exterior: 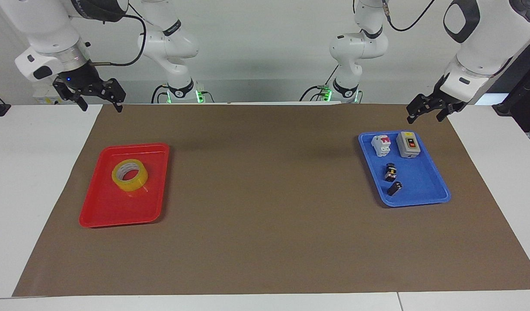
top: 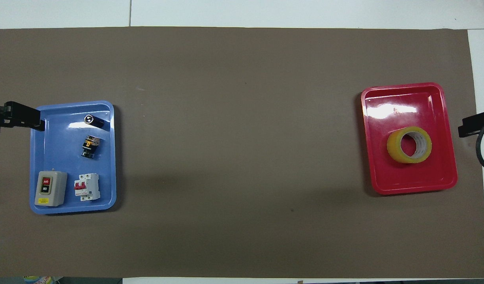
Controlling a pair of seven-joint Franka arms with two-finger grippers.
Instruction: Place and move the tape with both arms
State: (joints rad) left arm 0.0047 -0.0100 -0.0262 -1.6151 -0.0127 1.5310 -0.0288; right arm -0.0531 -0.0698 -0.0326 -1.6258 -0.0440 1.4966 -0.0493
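The yellow tape roll [exterior: 131,185] lies flat in a red tray [exterior: 118,216] toward the right arm's end of the table; it also shows in the overhead view [top: 393,148]. My right gripper [exterior: 100,106] hangs open and empty above the mat's edge beside the red tray [top: 404,106], apart from the tape; its tip shows in the overhead view [top: 475,124]. My left gripper [exterior: 425,115] hangs open and empty above the table beside a blue tray [exterior: 420,185], and shows at the overhead view's edge [top: 17,120].
The blue tray [top: 56,150] holds a grey switch box [exterior: 408,144], a white circuit breaker [exterior: 381,145] and two small black parts. A brown mat [exterior: 265,194] covers the table between the trays.
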